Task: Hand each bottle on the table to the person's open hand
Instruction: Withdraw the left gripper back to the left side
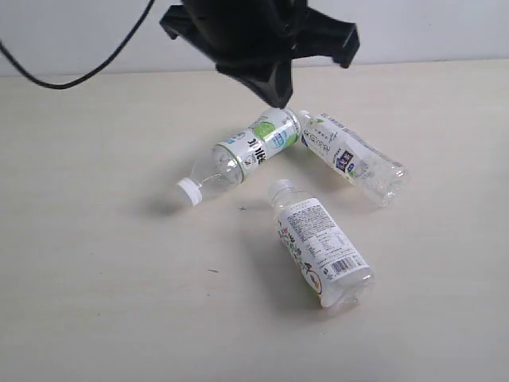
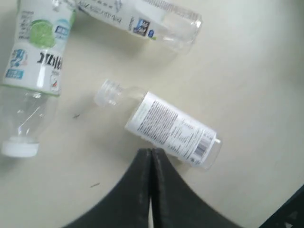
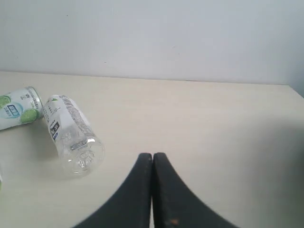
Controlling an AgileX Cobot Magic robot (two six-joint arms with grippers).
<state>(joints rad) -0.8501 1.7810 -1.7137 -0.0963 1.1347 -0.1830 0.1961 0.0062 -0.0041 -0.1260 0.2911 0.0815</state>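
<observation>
- On the surface (image 1: pixel 95 278), three bottles (image 1: pixel 246 151) lie sideways, clustered, awaiting pickup.
- Left hand (image 2: pixel 151 152): fully closed, empty, poised above them.
- Right hand (image 3: pixel 152 156): closed tight, empty, probably parked clear.

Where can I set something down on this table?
The pale cream table is bare across its left side, from the black cable to the near edge, and right of the nearest white-labelled clear plastic bottle. Crowded: the middle, where the lime-labelled clear bottle and another clear bottle lie close together.
</observation>
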